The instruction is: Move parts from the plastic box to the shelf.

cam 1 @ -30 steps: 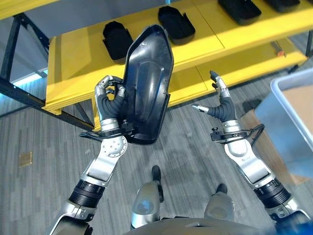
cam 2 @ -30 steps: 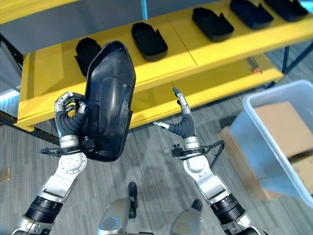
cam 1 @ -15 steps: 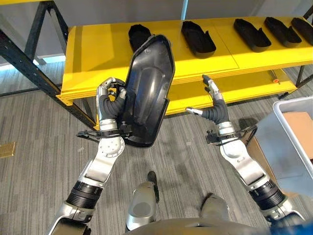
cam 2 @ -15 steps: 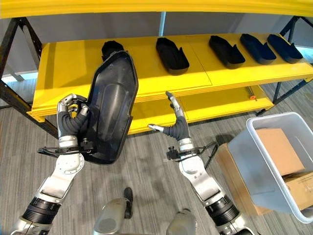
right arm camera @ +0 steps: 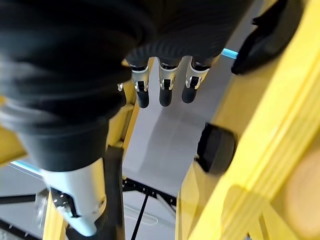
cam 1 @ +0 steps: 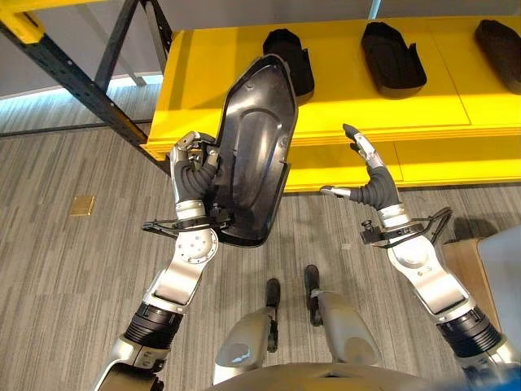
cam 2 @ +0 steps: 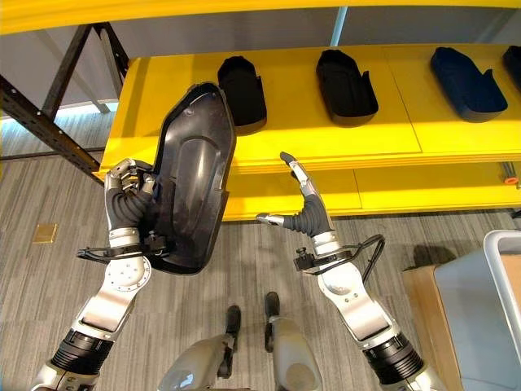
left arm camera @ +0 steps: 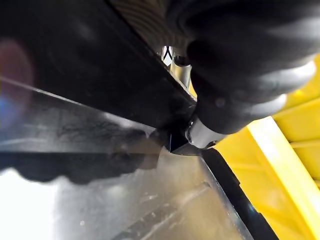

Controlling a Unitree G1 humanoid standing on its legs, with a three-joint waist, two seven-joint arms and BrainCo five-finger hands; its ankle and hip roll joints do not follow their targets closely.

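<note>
A large black moulded part is held upright in front of the yellow shelf, its hollow side facing me. My left hand is shut on its left edge, fingers curled round the rim; the part's glossy inside shows close up in the left wrist view. My right hand hangs open to the right of the part, apart from it, fingers straight and thumb spread, holding nothing. Its fingers point past the shelf's yellow frame.
Several smaller black parts lie in a row on the yellow shelf, among them one just behind the held part and one further right. A dark steel upright slants at the shelf's left. A pale plastic box's corner shows at the right.
The whole picture has shifted: the shelf and box slid right, so the camera has moved. My left hand still holds the part upright, and my right hand stays open beside it.
</note>
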